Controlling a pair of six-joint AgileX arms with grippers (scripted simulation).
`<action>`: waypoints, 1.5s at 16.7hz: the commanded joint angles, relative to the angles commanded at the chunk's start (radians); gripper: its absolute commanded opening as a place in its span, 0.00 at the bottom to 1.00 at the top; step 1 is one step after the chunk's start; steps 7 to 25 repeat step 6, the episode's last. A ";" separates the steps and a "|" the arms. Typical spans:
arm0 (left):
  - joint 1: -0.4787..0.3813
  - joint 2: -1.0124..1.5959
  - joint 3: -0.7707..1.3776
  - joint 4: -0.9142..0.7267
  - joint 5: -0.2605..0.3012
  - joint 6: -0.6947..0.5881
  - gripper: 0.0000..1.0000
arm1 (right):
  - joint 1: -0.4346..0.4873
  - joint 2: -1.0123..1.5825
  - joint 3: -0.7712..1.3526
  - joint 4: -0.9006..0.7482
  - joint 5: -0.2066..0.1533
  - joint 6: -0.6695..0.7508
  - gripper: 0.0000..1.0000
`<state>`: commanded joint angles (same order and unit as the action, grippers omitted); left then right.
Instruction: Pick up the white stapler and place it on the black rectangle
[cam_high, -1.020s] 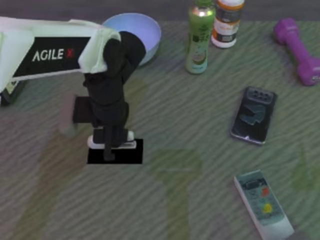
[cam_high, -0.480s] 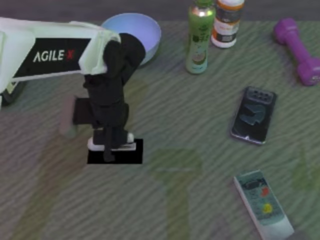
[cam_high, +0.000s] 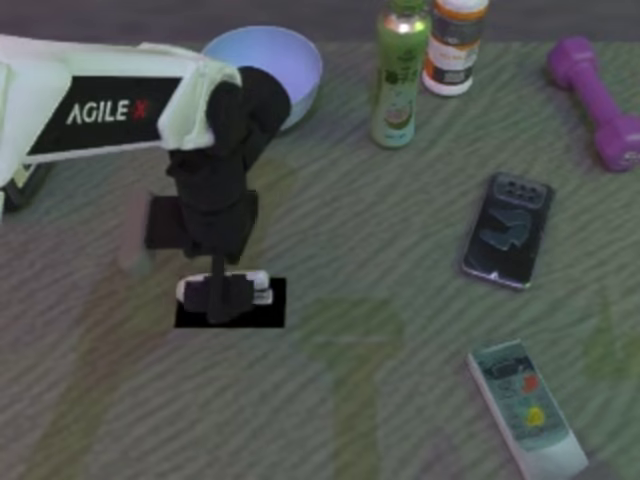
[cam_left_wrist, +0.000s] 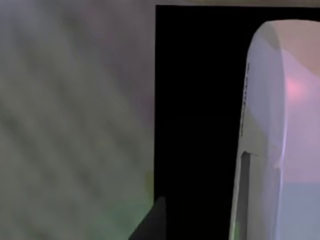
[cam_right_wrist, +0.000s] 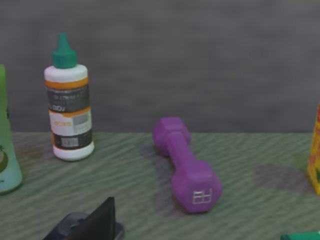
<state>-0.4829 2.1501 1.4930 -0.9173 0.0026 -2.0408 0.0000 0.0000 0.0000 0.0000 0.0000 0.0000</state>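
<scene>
The white stapler (cam_high: 258, 284) lies lengthwise on the black rectangle (cam_high: 273, 311), along its far side. My left gripper (cam_high: 222, 298) stands straight over the stapler's middle and hides it, so only the two white ends show. In the left wrist view the stapler (cam_left_wrist: 285, 150) rests on the black rectangle (cam_left_wrist: 195, 125), and a wide black gap separates it from the one dark fingertip (cam_left_wrist: 152, 226) in sight: the gripper is open. My right arm is out of the top view; its wrist view shows one fingertip (cam_right_wrist: 102, 222) far off to the side, holding nothing.
A pale blue bowl (cam_high: 285, 55) sits behind the left arm. A green bottle (cam_high: 398, 85) and a white-orange bottle (cam_high: 453, 50) stand at the back. To the right lie a purple dumbbell (cam_high: 598, 100), a black phone (cam_high: 507, 230) and a remote (cam_high: 527, 405).
The left gripper's fingers have spread apart over the black rectangle, letting go of the stapler, which now sits a little lower on the patch. The arm itself has hardly moved.
</scene>
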 joint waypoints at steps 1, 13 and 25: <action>0.000 0.000 0.000 0.000 0.000 0.000 1.00 | 0.000 0.000 0.000 0.000 0.000 0.000 1.00; 0.000 0.000 0.000 0.000 0.000 0.000 1.00 | 0.000 0.000 0.000 0.000 0.000 0.000 1.00; 0.000 0.000 0.000 0.000 0.000 0.000 1.00 | 0.000 0.000 0.000 0.000 0.000 0.000 1.00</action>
